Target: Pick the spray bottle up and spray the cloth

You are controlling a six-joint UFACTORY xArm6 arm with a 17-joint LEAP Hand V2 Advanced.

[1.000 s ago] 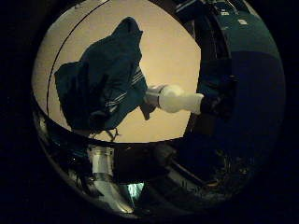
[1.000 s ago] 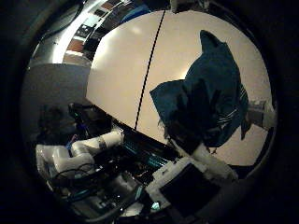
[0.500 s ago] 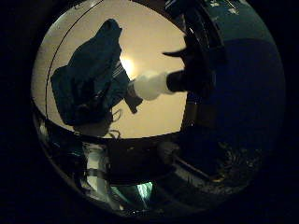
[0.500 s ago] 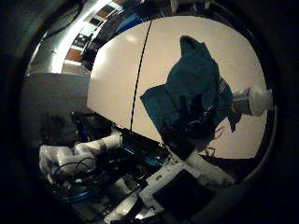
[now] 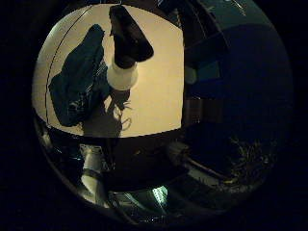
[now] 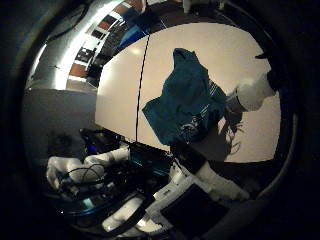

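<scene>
A teal cloth (image 6: 183, 95) lies crumpled on a pale table (image 6: 125, 90). A spray bottle (image 5: 122, 60) with a white body and a black head stands beside the cloth on the table. In the right thumb side palm view its white body (image 6: 250, 92) shows next to the cloth. The cloth also shows in the right little finger side palm view (image 5: 75, 82). My right hand (image 6: 205, 185) is low above the table, right beside the bottle. Its white and black fingers reach into the view loosely and hold nothing.
A dark seam (image 6: 142, 80) runs across the tabletop beside the cloth. Past the table's edge are a white robot arm part (image 6: 85, 165) and cluttered equipment (image 5: 144, 183). Bare tabletop (image 5: 164, 101) lies around the bottle.
Both whole pictures have shifted and turned, so the camera has moved. Cloth and bottle look smaller now, so the hand is farther from the table. Neither thing has visibly moved.
</scene>
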